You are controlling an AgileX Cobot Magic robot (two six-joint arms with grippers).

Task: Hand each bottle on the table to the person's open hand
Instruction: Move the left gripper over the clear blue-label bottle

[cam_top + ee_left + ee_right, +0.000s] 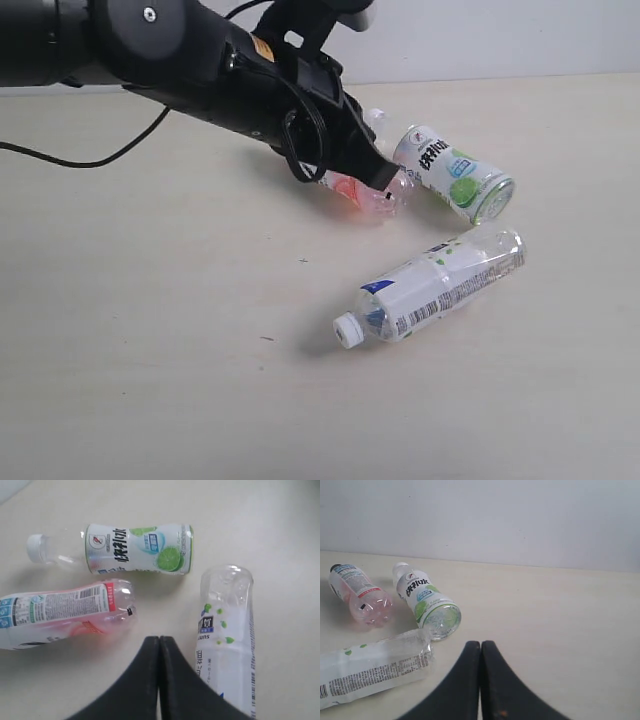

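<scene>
While both pairs of fingers are pressed together with nothing between them, three bottles are seen lying on their sides on the table [150, 330]. The left gripper [159, 641] is clenched, its two black fingers [140, 680] meeting along a thin seam, and it is held well above the tabletop. Just past its fingertips, off to one side, the pink bottle [65, 610] is laid with its clear base turned toward the tips; a strip of bare table is seen between base and tips. On the other side of the fingers, the white and blue bottle [227, 645] is laid close alongside, its base reaching past the tips. Farther ahead of the fingertips, the lime bottle [135, 548] is laid crosswise.

From the exterior view the left gripper [385, 178] is seen reaching in over the pink bottle [358, 195], with the lime bottle [455, 172] just beyond the tips and the white and blue bottle [440, 285] well short of them. Whether the tips touch the pink bottle cannot be told there.

The right gripper [480, 647] is likewise clenched and empty. Ahead of its fingers and to one side, the lime bottle [427, 602] is laid with its base toward the tips, the white and blue bottle [370, 667] near it, and the pink bottle [360, 595] farther off.
</scene>
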